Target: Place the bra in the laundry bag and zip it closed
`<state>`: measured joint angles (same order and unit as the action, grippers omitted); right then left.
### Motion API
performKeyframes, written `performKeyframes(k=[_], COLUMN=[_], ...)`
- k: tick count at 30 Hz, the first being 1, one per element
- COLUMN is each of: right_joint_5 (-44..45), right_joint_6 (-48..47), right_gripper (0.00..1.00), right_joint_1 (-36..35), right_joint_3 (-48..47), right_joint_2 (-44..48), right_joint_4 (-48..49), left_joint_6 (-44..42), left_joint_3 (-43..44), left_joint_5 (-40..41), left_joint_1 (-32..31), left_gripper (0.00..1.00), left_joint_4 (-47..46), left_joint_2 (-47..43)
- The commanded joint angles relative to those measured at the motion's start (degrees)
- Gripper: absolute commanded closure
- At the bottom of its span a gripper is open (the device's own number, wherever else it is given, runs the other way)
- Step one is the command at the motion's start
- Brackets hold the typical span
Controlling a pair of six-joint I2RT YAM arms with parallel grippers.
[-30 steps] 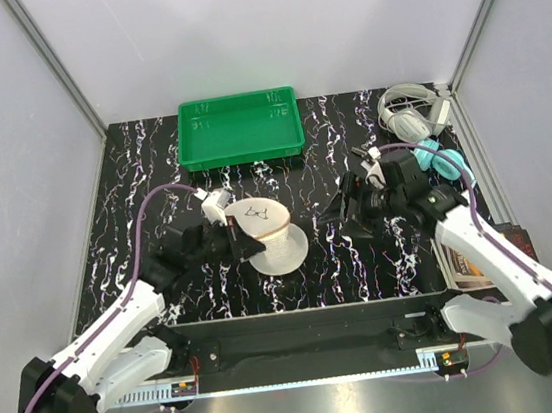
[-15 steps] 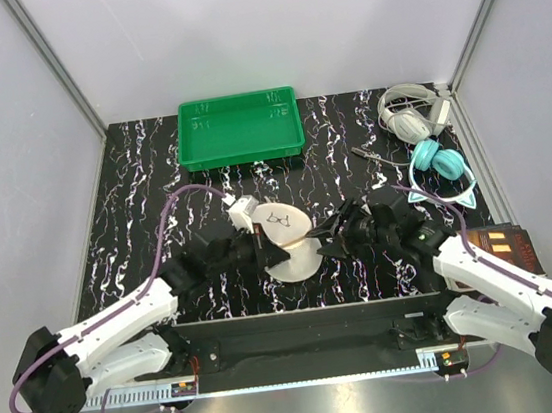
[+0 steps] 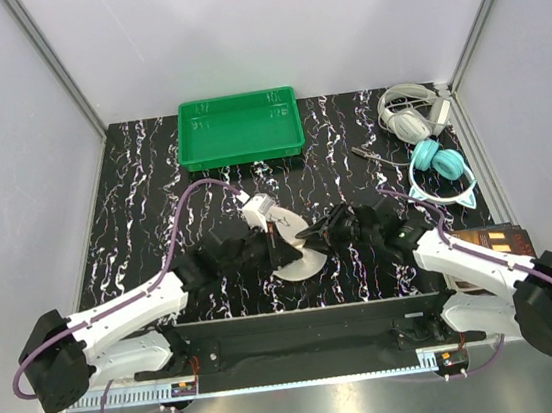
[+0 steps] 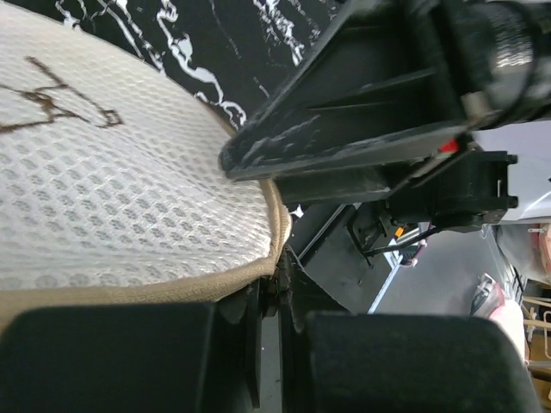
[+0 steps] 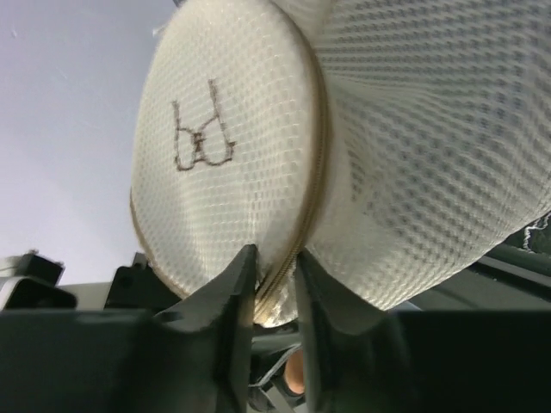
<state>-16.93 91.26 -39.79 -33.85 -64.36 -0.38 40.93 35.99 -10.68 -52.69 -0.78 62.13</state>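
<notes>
Change: right gripper [image 5: 274, 255] has moved in from the frame's right to the laundry bag [image 3: 300, 256], lower centre.
Grips: right gripper pinches the zipper seam; left gripper [image 4: 274, 297] clamps the rim.
Hidden: bra unseen, probably inside.
Meaning: zipping likely next.

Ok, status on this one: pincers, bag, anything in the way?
Left pincer shut on laundry bag rim. Right pincer pinching its zipper seam. Bra not visible. Green tray, teal headphones well apart.

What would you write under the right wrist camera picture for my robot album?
Right gripper pinching the zipper rim of a cream mesh laundry bag with a small dark doodle.
</notes>
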Motion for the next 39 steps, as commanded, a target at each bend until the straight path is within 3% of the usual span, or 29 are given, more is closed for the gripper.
performKeyframes(k=[1,2,3,6,7,10,12,16,19,23,32,39], right_joint_5=[0.4,0.0,-0.4,-0.5,-0.5,-0.7,-1.9,-2.6,-2.5,-2.7,-2.7,-2.3], right_joint_6=[1.2,0.8,0.4,-1.5,-2.0,-4.0,-5.5,-6.4,-6.7,-7.0,-7.2,-7.7], right_gripper=[0.82,0.88,1.0,1.0,1.0,1.0,1.0,1.0,1.0,1.0,1.0,1.0], right_joint_1=[-0.7,-0.7,-0.7,-0.6,-0.7,-0.7,-0.6,-0.6,-0.6,-0.6,-0.6,-0.6], right_joint_3=[0.5,0.7,0.7,0.5,0.4,0.1,-0.7,-1.1,-1.6,-2.0,-2.1,-2.6], right_joint_2=[-1.8,-2.2,-2.4,-1.6,-1.3,-0.3,-0.6,-1.0,-1.2,-1.8,-2.5,-2.5], right_joint_4=[8.1,9.1,9.3,9.0,8.8,7.7,7.1,7.1,6.8,6.8,7.1,6.3], left_joint_6=[-1.4,-1.7,-2.0,-2.0,-1.8,0.8,2.1,5.6,6.4,7.0,7.9,8.0], left_joint_3=[2.7,2.5,2.3,0.8,0.1,-2.5,-3.7,-3.4,-2.1,-2.1,-0.7,2.2], left_joint_5=[-0.7,-0.8,-0.6,-1.4,-2.2,-5.1,-6.9,-9.4,-11.9,-13.1,-13.6,-12.9], left_joint_1=[-0.7,-0.7,-0.6,0.5,1.0,4.2,6.7,9.3,9.4,9.4,8.7,7.0], left_gripper=[1.0,0.98,0.88,0.63,0.49,0.35,0.32,0.31,0.39,0.58,0.59,0.71], left_joint_4=[-4.2,-3.8,-3.1,-0.9,-0.5,0.6,2.0,6.6,7.5,7.2,5.3,4.0], left_joint_2=[-0.3,-0.6,-1.6,-4.7,-5.7,-10.0,-12.9,-13.8,-11.8,-10.2,-7.8,-3.5])
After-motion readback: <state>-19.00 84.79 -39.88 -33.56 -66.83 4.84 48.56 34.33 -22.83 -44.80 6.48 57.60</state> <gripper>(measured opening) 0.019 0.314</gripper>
